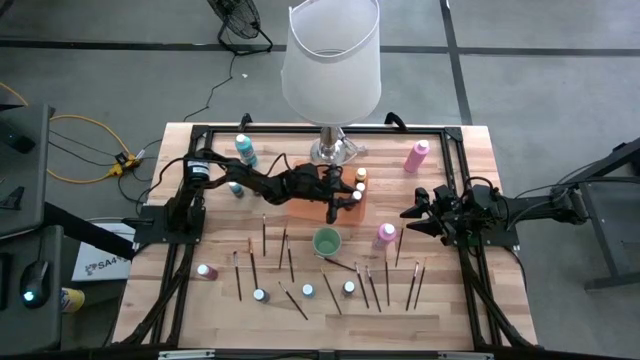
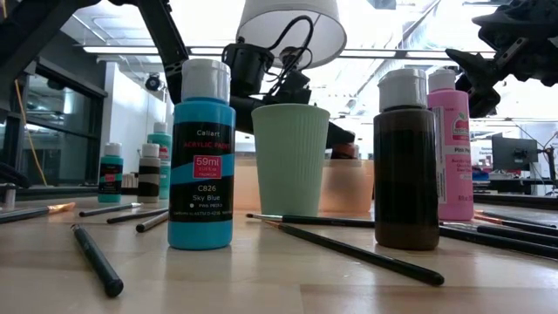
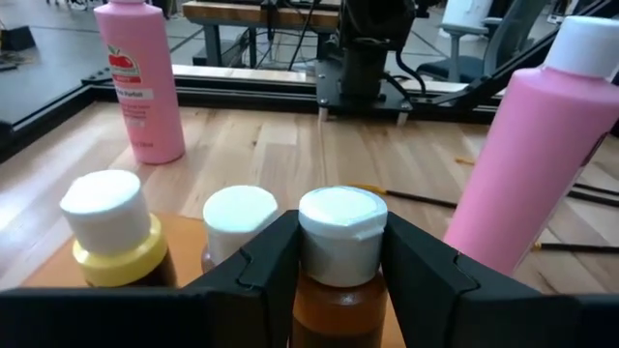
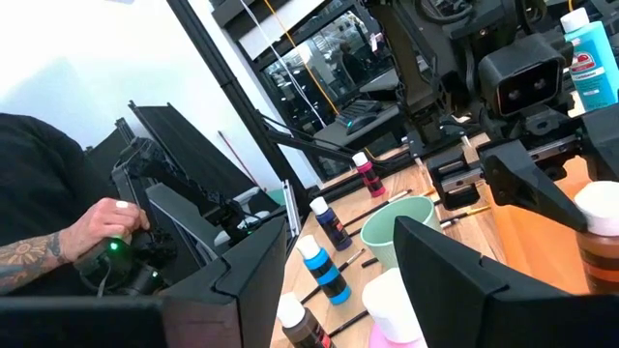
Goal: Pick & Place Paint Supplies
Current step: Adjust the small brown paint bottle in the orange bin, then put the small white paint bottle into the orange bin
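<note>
We see the left gripper [image 3: 334,280] with its two dark fingers [image 3: 253,266] closed on the neck of a small amber bottle [image 3: 338,290] with a white cap, one finger on each side. Just beside it stand a second white-capped bottle [image 3: 237,217] and a yellow-collared bottle [image 3: 114,232], all three in an orange tray [image 1: 322,210] near the middle of the worktop [image 1: 440,310], below the lamp [image 1: 332,70]. From above, the left arm reaches across from the left edge to this tray.

The right gripper [image 4: 343,261] hangs above the right side of the worktop with its fingers [image 4: 253,266] parted and nothing between them; a tall pink bottle [image 1: 384,236] stands just beside it. In its wrist view a person's hand [image 4: 102,227] rests on a device beyond the worktop.

Outward from the tray, a pale green cup [image 1: 326,241] stands just in front of it. A second tall pink bottle [image 1: 416,155] stands near the far right corner and a teal bottle [image 1: 245,150] near the far left. Thin dark brushes [image 1: 365,285] lie scattered across the near half of the worktop, with several small bottles [image 1: 308,290] upright among them. At table height, a sky blue bottle [image 2: 201,157] and a dark brown bottle [image 2: 405,166] flank the cup.
</note>
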You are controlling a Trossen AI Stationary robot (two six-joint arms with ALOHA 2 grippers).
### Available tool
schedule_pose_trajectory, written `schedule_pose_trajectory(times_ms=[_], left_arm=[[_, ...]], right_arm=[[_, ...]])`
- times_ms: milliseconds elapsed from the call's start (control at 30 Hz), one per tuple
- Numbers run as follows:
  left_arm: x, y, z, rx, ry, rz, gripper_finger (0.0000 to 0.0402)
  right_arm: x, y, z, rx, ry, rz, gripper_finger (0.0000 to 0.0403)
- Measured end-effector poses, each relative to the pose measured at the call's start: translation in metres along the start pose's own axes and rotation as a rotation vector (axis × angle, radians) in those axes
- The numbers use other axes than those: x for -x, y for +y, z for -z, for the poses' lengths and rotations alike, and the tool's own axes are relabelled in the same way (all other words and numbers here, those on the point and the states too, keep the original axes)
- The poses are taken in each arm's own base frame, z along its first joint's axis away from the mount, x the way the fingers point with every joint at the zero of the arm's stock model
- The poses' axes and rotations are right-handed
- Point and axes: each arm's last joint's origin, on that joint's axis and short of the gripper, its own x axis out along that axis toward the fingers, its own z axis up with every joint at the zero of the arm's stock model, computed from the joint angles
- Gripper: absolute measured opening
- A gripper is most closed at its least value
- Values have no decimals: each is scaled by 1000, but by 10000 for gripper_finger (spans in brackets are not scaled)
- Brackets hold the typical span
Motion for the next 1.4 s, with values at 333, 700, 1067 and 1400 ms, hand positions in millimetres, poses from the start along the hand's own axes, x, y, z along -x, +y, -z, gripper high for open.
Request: schedule_pose_trajectory(times_ms=[333,700,1067,1400], left_arm=[[0,0,0,-4,1,3,135],[-1,-5,0,-63,-5,-7,193],[-1,-5,-2,-76,-25,-11,193],[2,-5,-15,-77,-69,-14,193]], right_arm=[[0,0,0,0,0,0,188],[0,0,0,0,0,0,188],[0,0,0,0,0,0,188],[0,0,0,0,0,0,188]])
